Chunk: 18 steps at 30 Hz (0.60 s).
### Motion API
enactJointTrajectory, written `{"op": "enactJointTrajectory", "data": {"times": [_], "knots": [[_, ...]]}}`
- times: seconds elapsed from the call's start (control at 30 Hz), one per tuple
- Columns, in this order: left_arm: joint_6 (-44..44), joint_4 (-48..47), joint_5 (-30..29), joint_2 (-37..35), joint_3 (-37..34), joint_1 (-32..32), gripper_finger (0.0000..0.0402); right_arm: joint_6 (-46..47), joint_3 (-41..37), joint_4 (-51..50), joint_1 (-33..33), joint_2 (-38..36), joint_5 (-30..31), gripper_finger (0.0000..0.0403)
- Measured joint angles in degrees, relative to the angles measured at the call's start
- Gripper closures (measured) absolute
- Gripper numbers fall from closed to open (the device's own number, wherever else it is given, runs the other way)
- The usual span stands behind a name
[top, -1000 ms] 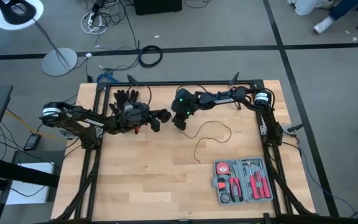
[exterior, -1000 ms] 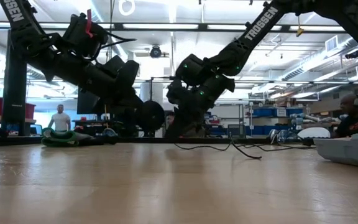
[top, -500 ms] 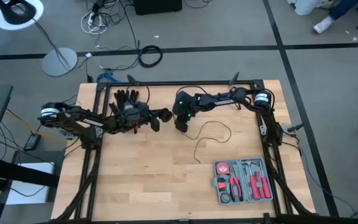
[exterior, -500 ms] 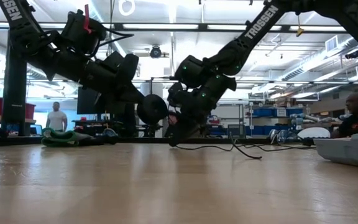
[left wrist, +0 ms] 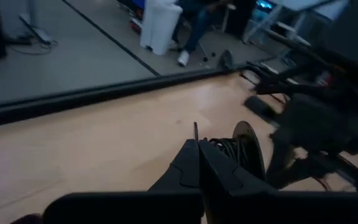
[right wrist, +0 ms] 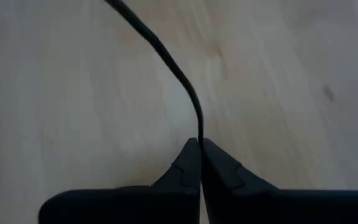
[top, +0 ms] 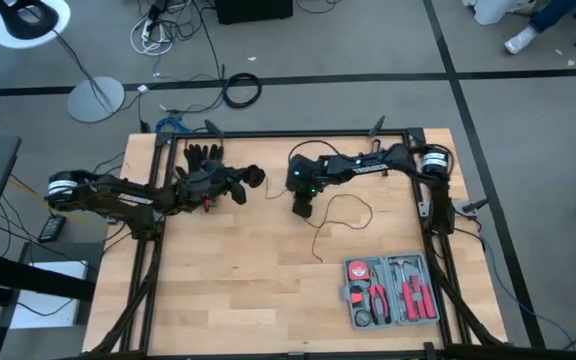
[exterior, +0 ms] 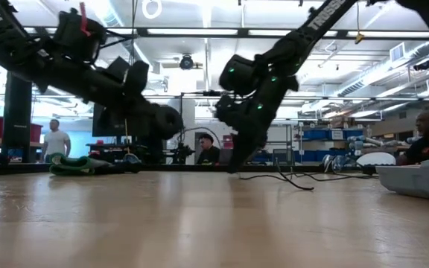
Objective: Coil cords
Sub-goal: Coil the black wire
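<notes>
The cord is a thin black wire (top: 353,200) ending in a small round black disc (top: 253,176). My left gripper (top: 244,180) is shut on the disc end, left of the table's middle and toward the far edge. The disc (left wrist: 248,146) sits beside its fingertips with a few wire turns (left wrist: 224,147) next to it. My right gripper (top: 304,209) is shut on the wire farther along. From there the wire loops over the wood and trails toward the near edge, its free end (top: 320,261) on the table. My left gripper pinches the wire beside the disc (left wrist: 196,132) between its two fingertips; a short bit stands up past them. The fingers come nearly level from the table's left. The disc (exterior: 168,121) is lifted clear of the table. My right gripper pinches a single strand of the wire (right wrist: 198,135) at its fingertips. The fingers slant down from the table's right. The wire (right wrist: 160,50) runs on from the fingertips, curving over the wood.
A black glove (top: 203,155) lies by the far edge behind the left arm. An open grey tool case (top: 391,292) sits at the near right. A green bundle (exterior: 77,164) lies at the far left in the low view. People stand in the room behind.
My left gripper has drawn back toward the table's left and far edge, carrying the disc with it, still lifted. My right gripper has gone toward the table's right and a little nearer, tipping further down, still shut on the wire. The two grippers now stand farther apart.
</notes>
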Motion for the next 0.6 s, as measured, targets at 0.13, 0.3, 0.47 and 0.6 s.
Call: {"op": "enactJointTrajectory", "data": {"times": [0.13, 0.3, 0.47, 0.6], "knots": [[-0.2, 2.1, -0.7, -3.9, -2.6, 0.1, 0.0401, 1.7, -6.0, 3.1, 0.2, -5.0, 2.3, 0.0403], [0.1, 6.8, -2.1, -5.6, -4.3, 0.1, 0.0401, 4.7, -15.2, 10.3, 1.0, -9.7, 4.8, 0.0403], [1.9, 8.4, -3.2, -5.5, -4.2, 0.1, 0.0401, 8.8, -22.9, 17.2, 1.4, -13.3, 5.2, 0.0399], [2.5, 8.8, -3.4, -5.3, -4.2, 0.1, 0.0401, 10.7, -26.5, 21.5, 1.7, -14.0, 5.1, 0.0388]]}}
